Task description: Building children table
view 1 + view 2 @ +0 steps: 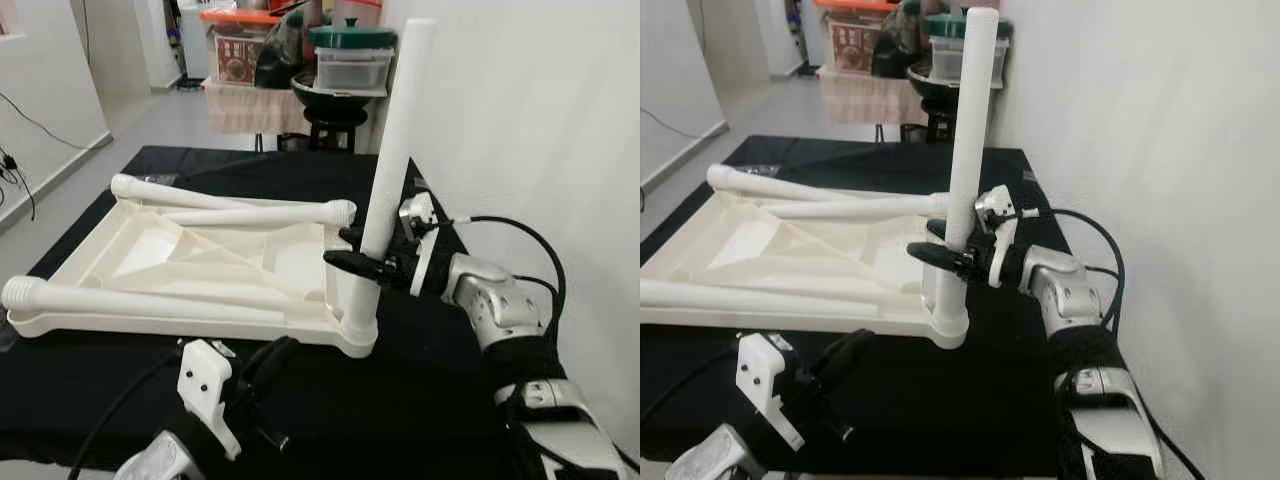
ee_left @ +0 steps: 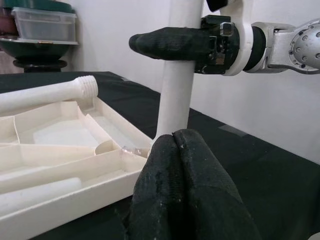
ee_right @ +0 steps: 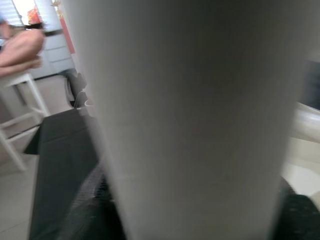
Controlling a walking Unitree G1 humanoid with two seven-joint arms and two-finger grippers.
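White plastic makes up the tabletop (image 1: 150, 255), which is laid upside down on a black cloth (image 1: 420, 380) covering the work surface. One table leg (image 1: 392, 170) is stood upright in the socket at the tabletop's near right corner, its top tilted slightly to the right. The right gripper (image 1: 362, 252) is clamped around this upright leg a little above the socket, one black finger seen in front of the leg and the other behind it; the leg's white shaft is seen close up in the right wrist view.

Three more legs are laid flat across the tabletop: a near leg (image 1: 140, 300) along the front edge, a far leg (image 1: 170, 193) along the back edge, and a middle leg (image 1: 270, 214) with its threaded end pointing towards the upright one.

The left gripper (image 2: 176, 145) is held low in front of the tabletop's near edge, its two fingers pressed together with nothing between them, their tips near the corner socket.

Behind the table, a stool (image 1: 335, 120) carrying stacked containers (image 1: 350, 60) is seen against the white wall (image 1: 530, 120).
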